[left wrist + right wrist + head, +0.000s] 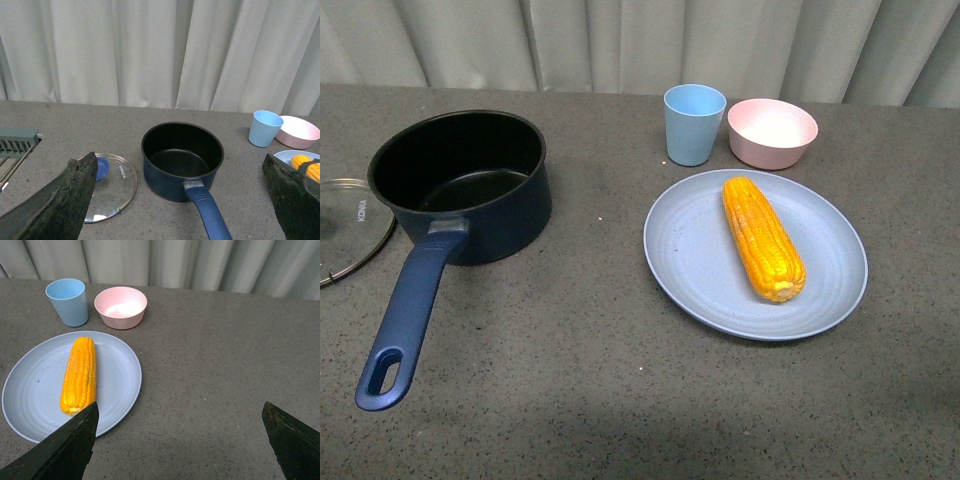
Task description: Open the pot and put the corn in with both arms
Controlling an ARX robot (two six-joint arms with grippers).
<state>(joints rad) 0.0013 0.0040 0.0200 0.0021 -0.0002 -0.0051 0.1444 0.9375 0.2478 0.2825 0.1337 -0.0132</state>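
Observation:
The navy pot (460,185) stands open on the grey table at the left, black inside and empty, its long blue handle (405,320) pointing toward me. Its glass lid (340,228) lies flat on the table to the pot's left; the blue knob (101,167) shows in the left wrist view. The corn (762,237) lies on a light blue plate (700,270) at the right. Neither arm shows in the front view. My left gripper (182,200) is open on the near side of the pot (182,160). My right gripper (180,435) is open over bare table beside the plate (115,375) and corn (79,375).
A light blue cup (694,123) and a pink bowl (772,132) stand behind the plate. A grey curtain hangs along the table's far edge. A grey-green rack (17,142) shows at the table's far left in the left wrist view.

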